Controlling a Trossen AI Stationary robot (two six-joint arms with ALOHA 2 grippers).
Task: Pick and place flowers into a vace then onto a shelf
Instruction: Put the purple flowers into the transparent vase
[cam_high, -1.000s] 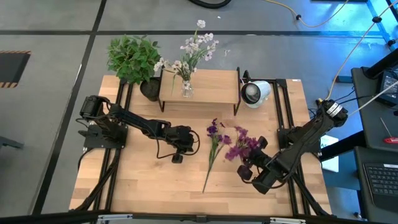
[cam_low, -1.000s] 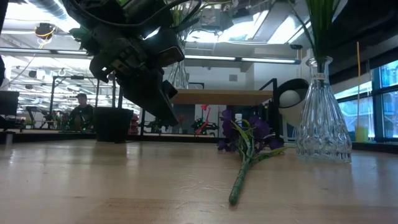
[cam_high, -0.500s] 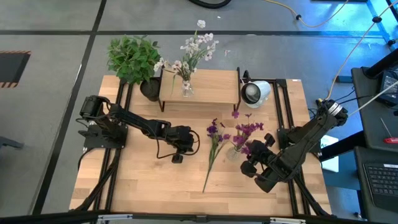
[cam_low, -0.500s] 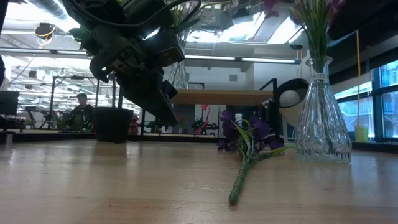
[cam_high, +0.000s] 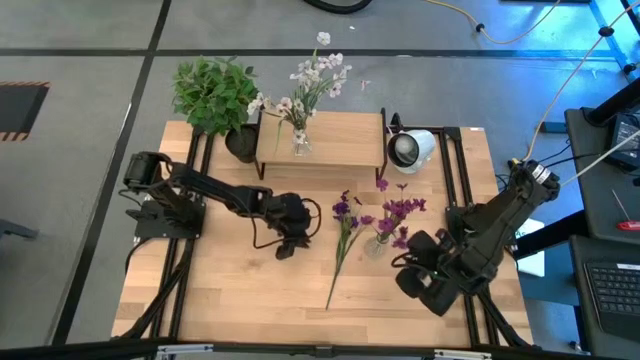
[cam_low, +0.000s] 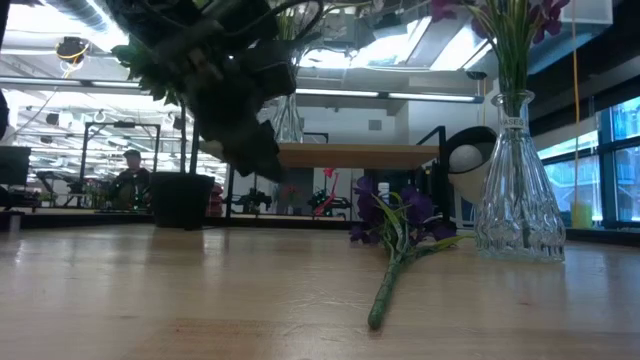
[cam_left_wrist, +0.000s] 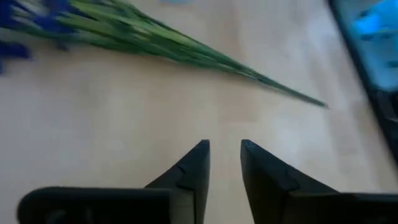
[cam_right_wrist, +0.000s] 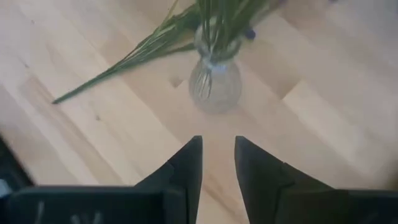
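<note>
We see the right pincer (cam_high: 418, 268) slightly parted and empty, just clear of the glass vase (cam_high: 377, 243) holding purple flowers (cam_high: 400, 208). Another purple bunch (cam_high: 340, 240) lies on the counter (cam_high: 230, 290) beside the left pincer (cam_high: 286, 245), also narrowly parted, empty.

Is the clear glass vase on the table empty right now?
No: the clear glass vase holds green stems of purple-blossomed flowers rising out of its neck.

Purple flowers (cam_high: 398, 213) in a glass vase (cam_high: 377, 246), another bunch (cam_high: 342, 232) flat beside it.
</note>
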